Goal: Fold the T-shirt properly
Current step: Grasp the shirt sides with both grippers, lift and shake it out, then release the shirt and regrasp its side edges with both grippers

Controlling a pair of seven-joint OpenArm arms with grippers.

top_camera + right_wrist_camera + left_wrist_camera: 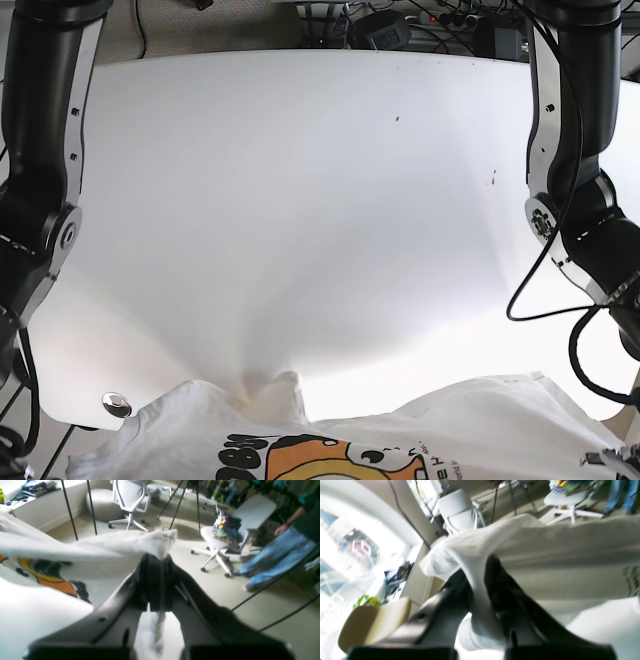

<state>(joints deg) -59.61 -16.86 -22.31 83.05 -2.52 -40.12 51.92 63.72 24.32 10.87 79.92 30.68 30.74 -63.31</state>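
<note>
Both claws gripped the white T-shirt (400,440) off the worktop (300,200).
It hung at the near edge, orange print showing; left claw (480,580) and right claw (157,560) each pinched a cloth fold tight.

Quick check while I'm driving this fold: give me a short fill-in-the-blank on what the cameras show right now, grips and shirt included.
1. The left gripper is shut on a bunched fold of the ____ T-shirt.
2. The right gripper pinches the T-shirt at its ____.
3. In the base view, the print on the T-shirt is mainly black, yellow and ____.
4. In the base view, the T-shirt lies at the table's ____ edge.

Missing words: white; edge; orange; near
</note>
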